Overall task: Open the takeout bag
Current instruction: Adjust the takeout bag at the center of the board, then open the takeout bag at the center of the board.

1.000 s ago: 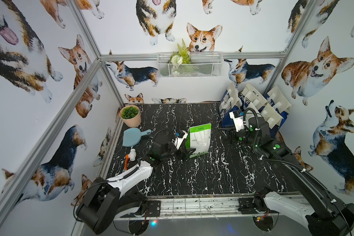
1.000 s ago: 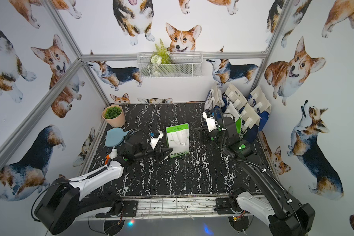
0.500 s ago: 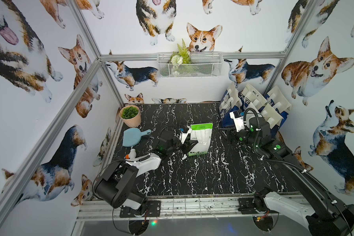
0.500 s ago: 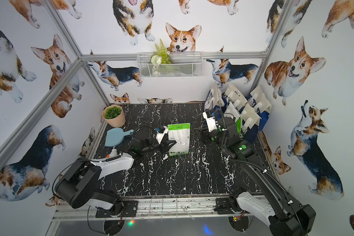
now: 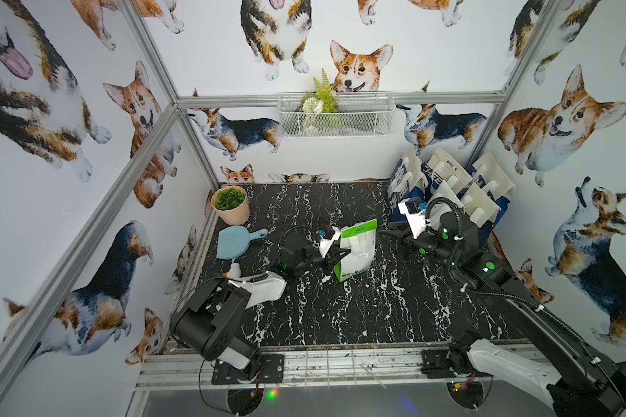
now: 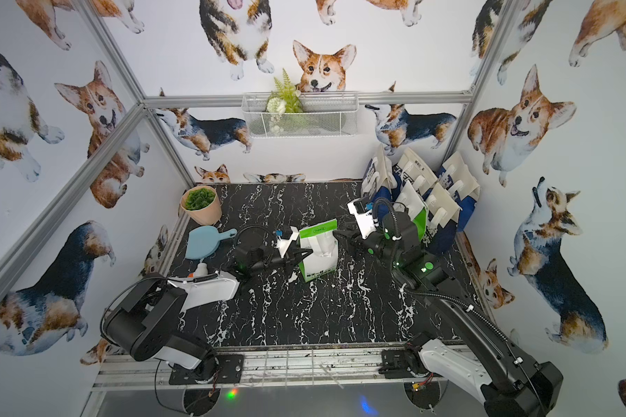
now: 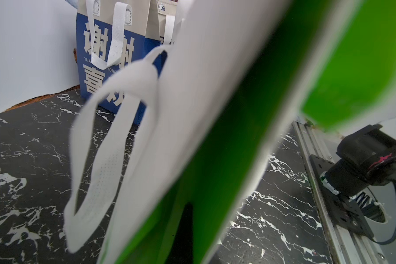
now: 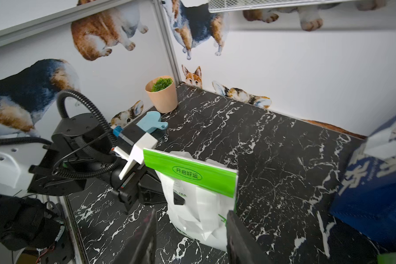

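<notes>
Right wrist view shows the takeout bag (image 8: 199, 201) upright in the middle of the table (image 8: 261, 148), one side edge pinched in the left gripper's (image 8: 162, 194) clenched jaws, its broad face just ahead of the right gripper's (image 8: 191, 213) parted, empty jaws.

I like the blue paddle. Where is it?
In both top views, the paddle lies at the table's left edge, between the plant pot and a bottle.
</notes>
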`<state>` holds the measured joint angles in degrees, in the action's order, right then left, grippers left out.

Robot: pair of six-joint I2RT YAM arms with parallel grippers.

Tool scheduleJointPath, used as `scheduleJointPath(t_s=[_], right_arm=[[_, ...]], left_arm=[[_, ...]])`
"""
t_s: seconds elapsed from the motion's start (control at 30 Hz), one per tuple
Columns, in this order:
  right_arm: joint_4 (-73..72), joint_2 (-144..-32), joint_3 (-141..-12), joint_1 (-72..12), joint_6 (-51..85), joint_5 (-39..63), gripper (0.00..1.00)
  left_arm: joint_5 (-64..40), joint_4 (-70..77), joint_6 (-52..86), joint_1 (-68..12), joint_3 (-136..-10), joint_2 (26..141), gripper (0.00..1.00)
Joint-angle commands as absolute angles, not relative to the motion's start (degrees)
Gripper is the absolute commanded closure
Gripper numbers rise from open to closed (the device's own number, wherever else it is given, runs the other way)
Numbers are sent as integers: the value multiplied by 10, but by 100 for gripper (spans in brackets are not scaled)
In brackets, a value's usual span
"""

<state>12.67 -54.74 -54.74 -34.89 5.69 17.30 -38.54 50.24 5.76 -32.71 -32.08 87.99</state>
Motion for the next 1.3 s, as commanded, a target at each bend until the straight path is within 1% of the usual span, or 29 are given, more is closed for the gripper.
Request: scheduleJointPath(t_s=[0.0,0.1,0.2,0.5,0.57,0.73,0.83,0.97,1.03,1.27], right_arm=[[60,-550,-535,-363,1,190,51],[39,-554,-525,-377,-28,191,52],[7,-556,-506,-398,-64,190,52],[-103,-571,-436,-428,-175,162,55],[-127,-581,-423,-446,-209,146,54],[-174,-613,-411,-482,-295,95,51],[-181,-631,-419,-488,-327,84,49],[-235,-668,-416,-496,-360,45,49],[-253,-681,-417,-498,-373,35,49],[-342,-727,-410,-500,-415,-4,48]], left_arm=[[-410,592,95,-328,-306,884,99],[-414,596,100,-328,-304,884,97],[-418,606,109,-328,-304,893,100],[-395,676,139,-329,-292,915,100],[-384,681,145,-330,-290,917,100],[-358,673,140,-337,-290,910,100],[-327,642,127,-344,-290,894,100],[-283,583,91,-364,-294,868,100],[-267,586,101,-365,-290,863,100],[-264,582,104,-369,-293,864,100]])
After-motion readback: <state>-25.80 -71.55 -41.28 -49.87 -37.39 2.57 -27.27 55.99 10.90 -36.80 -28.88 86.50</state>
